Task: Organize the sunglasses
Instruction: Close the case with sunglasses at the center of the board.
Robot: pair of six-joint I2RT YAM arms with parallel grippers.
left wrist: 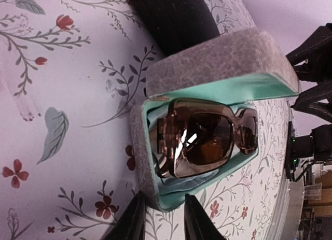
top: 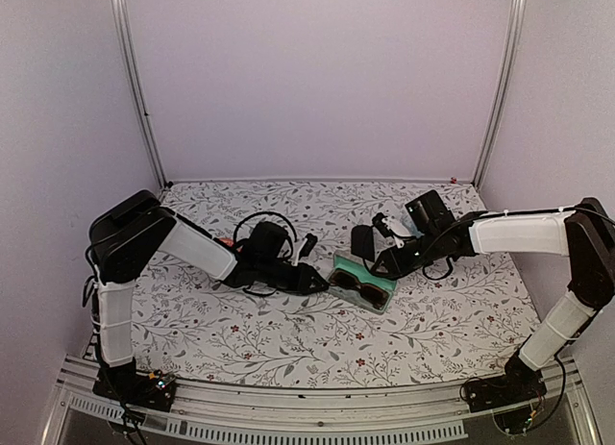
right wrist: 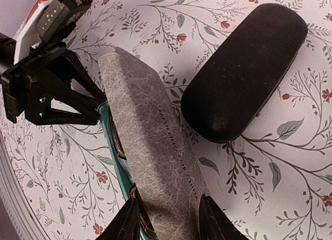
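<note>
Left gripper [left wrist: 166, 222] straddles the near end of the grey case [left wrist: 139, 146]; right gripper [right wrist: 168, 222] straddles its raised lid [right wrist: 150, 141].
Whether either is truly pinching or only bracketing, I cannot tell. Brown sunglasses [left wrist: 207, 139] lie folded inside the grey case, so that pair looks stowed. Shutting the lid is left to do, and the black case [right wrist: 244, 74] just beyond the grey one lies closed.

Brown sunglasses [left wrist: 207, 139] folded inside open grey case [left wrist: 223, 56], teal-lined; black oval case [left wrist: 174, 17] beyond it.
</note>
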